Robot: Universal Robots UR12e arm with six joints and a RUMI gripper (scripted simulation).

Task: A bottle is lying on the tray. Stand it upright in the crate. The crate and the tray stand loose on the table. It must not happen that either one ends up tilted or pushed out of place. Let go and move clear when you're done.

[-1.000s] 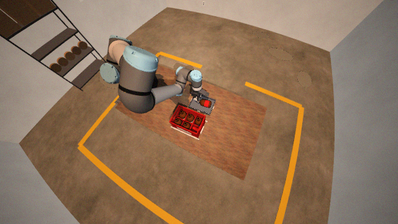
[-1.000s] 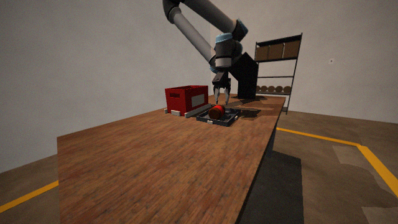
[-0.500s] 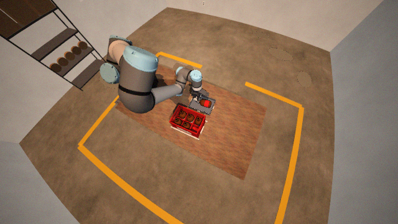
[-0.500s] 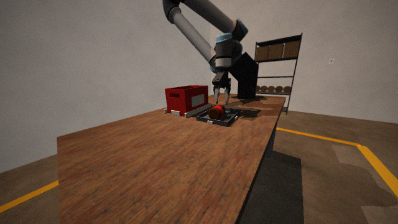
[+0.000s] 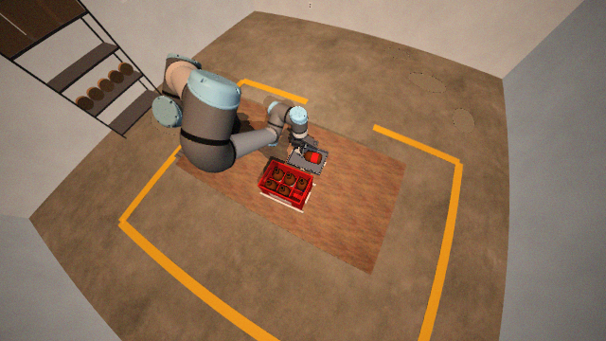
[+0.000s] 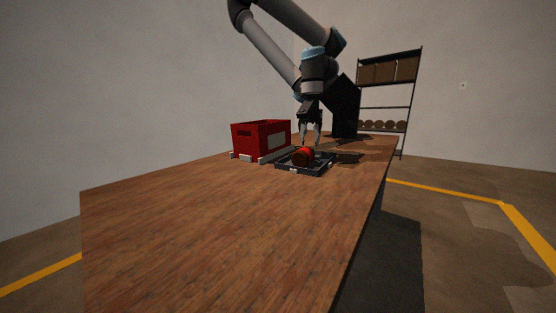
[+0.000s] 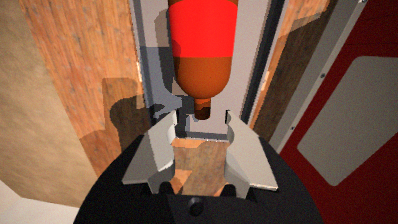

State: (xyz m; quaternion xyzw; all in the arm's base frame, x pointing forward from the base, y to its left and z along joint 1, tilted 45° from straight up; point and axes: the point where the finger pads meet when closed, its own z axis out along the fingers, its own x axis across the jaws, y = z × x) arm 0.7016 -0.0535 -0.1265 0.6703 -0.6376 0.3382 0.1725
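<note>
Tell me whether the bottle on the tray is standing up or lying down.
Lying down. The bottle rests on its side in the tray, neck pointing toward the open tool, which hangs above without touching it.

You had the brown bottle (image 7: 203, 50) with its red label lying on its side in the grey tray (image 6: 322, 167). Just beside it stood the red crate (image 5: 270, 171) (five brown bottles upright inside, one corner compartment free).
</note>
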